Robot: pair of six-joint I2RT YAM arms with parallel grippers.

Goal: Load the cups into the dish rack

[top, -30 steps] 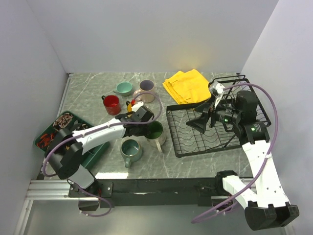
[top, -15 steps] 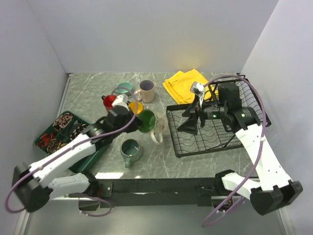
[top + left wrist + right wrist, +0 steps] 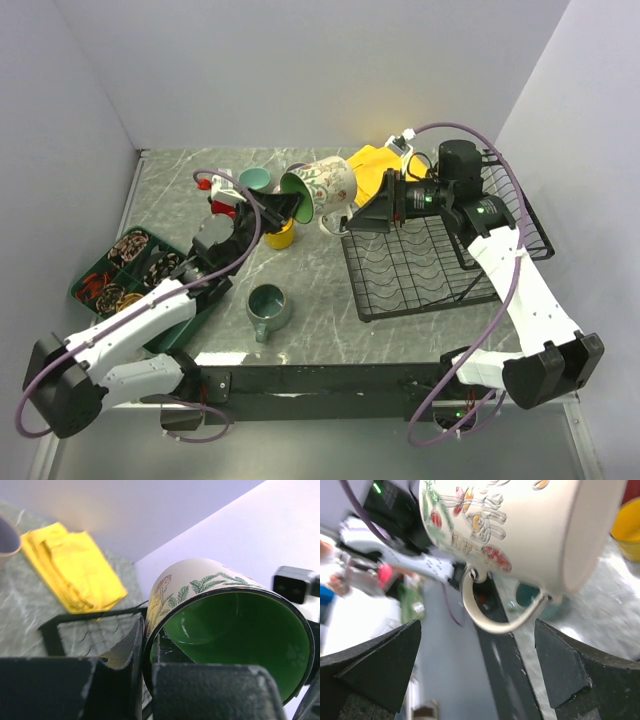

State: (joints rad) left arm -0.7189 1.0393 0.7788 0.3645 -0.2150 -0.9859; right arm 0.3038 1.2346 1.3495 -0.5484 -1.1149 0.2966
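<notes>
My left gripper (image 3: 276, 206) is shut on the rim of the green-inside cream mug (image 3: 322, 187) and holds it tilted in the air, left of the black wire dish rack (image 3: 420, 272). In the left wrist view (image 3: 147, 650) one finger is inside the mug (image 3: 240, 630) and one is outside. My right gripper (image 3: 366, 211) is open, its fingers on either side of the mug's handle (image 3: 490, 615) without touching. The teal cup (image 3: 254, 179), red mug (image 3: 226, 208), yellow mug (image 3: 281, 236) and grey-teal mug (image 3: 268, 305) stand on the table. Only the beige-pink mug's rim (image 3: 6, 540) shows.
A yellow cloth (image 3: 368, 166) lies at the back, beside the rack's far left corner. A dark green compartmented tray (image 3: 118, 272) sits at the table's left edge. White walls close in the back and both sides.
My left arm has lifted the cream mug off the table, up and back toward the rack. My right gripper has moved left off the rack to the mug's handle.
</notes>
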